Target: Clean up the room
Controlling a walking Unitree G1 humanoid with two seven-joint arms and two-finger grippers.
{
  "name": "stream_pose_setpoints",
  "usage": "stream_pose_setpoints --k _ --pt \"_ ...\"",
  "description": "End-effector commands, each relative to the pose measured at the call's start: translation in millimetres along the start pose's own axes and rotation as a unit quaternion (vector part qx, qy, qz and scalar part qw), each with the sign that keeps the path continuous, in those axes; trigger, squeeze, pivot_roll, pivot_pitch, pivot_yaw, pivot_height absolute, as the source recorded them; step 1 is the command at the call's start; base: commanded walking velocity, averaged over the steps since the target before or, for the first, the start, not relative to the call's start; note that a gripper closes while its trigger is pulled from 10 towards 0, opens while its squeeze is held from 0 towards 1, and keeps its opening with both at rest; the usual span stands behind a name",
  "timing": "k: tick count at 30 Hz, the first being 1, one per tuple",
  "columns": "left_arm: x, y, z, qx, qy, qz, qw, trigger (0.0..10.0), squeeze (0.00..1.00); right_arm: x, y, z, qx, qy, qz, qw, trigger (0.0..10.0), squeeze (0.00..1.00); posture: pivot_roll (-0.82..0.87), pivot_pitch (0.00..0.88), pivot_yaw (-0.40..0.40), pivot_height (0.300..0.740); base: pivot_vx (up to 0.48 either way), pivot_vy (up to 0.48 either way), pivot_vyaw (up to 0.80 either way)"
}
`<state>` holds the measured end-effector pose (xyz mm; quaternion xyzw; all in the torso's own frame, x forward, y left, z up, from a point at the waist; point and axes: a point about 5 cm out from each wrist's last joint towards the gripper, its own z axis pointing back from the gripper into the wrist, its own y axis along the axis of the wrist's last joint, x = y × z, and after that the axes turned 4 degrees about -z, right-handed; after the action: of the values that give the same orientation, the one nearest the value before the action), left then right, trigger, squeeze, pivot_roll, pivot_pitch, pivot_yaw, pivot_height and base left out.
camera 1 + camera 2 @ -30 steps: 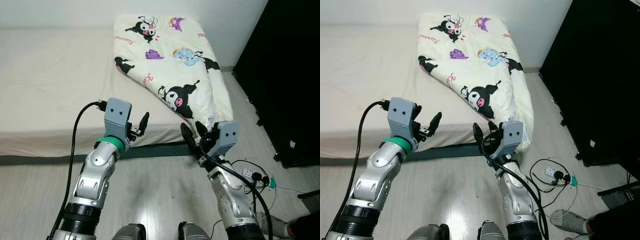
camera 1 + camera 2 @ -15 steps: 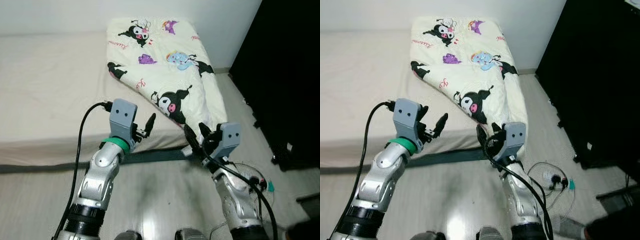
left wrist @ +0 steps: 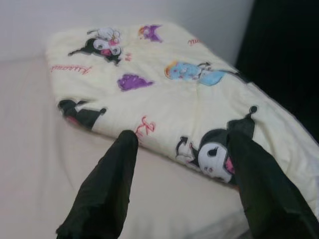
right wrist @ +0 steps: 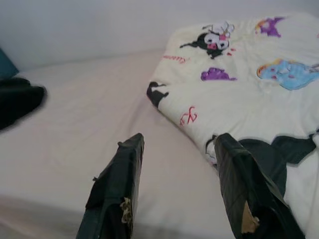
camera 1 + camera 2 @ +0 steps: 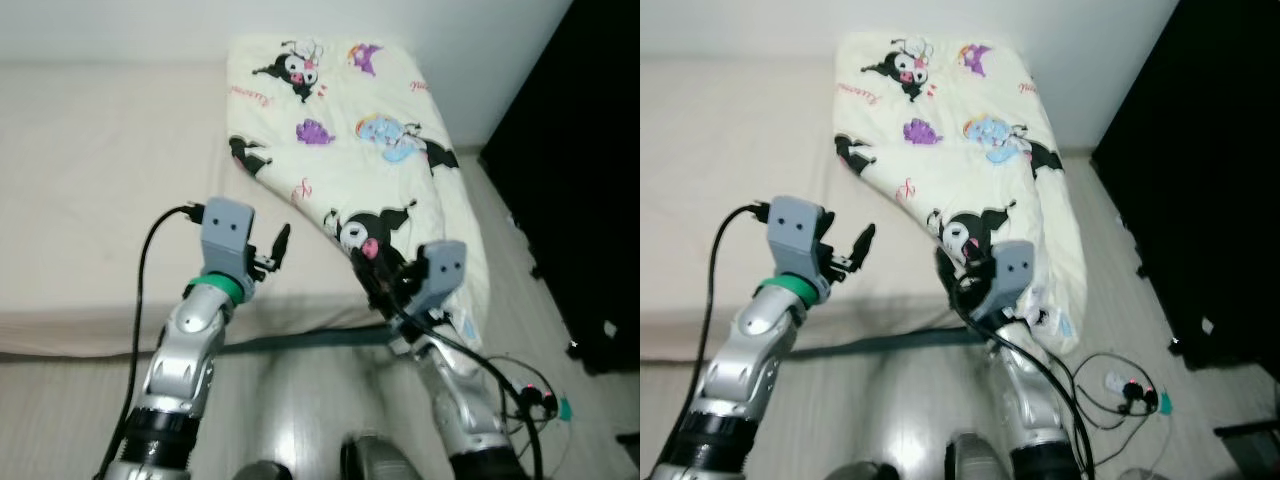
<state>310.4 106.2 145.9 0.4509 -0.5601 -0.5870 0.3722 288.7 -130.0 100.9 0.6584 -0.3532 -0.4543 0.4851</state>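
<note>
A cream quilt point(image 5: 350, 130) printed with cartoon figures lies folded on the right part of the bed point(image 5: 90, 180), and its lower corner hangs over the foot edge. My left gripper point(image 5: 272, 252) is open above the beige sheet, just left of the quilt. In the left wrist view the left gripper point(image 3: 180, 135) points at the quilt point(image 3: 164, 84) with nothing between its fingers. My right gripper point(image 5: 378, 272) is open at the quilt's hanging corner; in its wrist view the right gripper point(image 4: 179, 140) is empty.
A tall black cabinet point(image 5: 590, 200) stands to the right of the bed. A power strip with cables point(image 5: 535, 395) lies on the wooden floor at the lower right.
The view has shifted closer to the bed. Both grippers now reach over the bed's foot edge, the right one up against the quilt's hanging corner. Both stay open.
</note>
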Motion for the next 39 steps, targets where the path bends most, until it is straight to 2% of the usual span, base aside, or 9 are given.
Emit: stream_pose_setpoints --k 1,14,32,39 --pt "-3.8 -8.2 4.0 -0.018 0.007 0.001 1.0 10.0 0.0 -4.7 -3.4 0.9 -0.004 0.003 -0.008 1.0 10.0 0.0 -0.05 0.048 0.07 0.74 0.0 0.0 0.0" --pt "-3.6 -8.8 4.1 -0.02 0.008 0.001 1.0 10.0 0.0 -3.8 -4.5 1.6 -0.007 -0.003 -0.012 1.0 10.0 0.0 -0.05 0.05 0.071 0.74 0.0 0.0 0.0" --pt "-2.8 -11.2 4.6 -0.025 0.006 0.001 1.0 10.0 0.0 2.7 -2.3 -0.2 -0.001 -0.024 -0.012 1.0 10.0 0.0 -0.05 0.046 0.071 0.665 0.0 0.0 0.0" --pt "-2.3 -11.6 5.3 -0.026 0.005 0.0 1.0 10.0 0.0 11.4 0.4 0.3 0.002 -0.038 -0.007 0.999 10.0 0.0 -0.05 0.047 0.073 0.64 0.0 0.0 0.0"
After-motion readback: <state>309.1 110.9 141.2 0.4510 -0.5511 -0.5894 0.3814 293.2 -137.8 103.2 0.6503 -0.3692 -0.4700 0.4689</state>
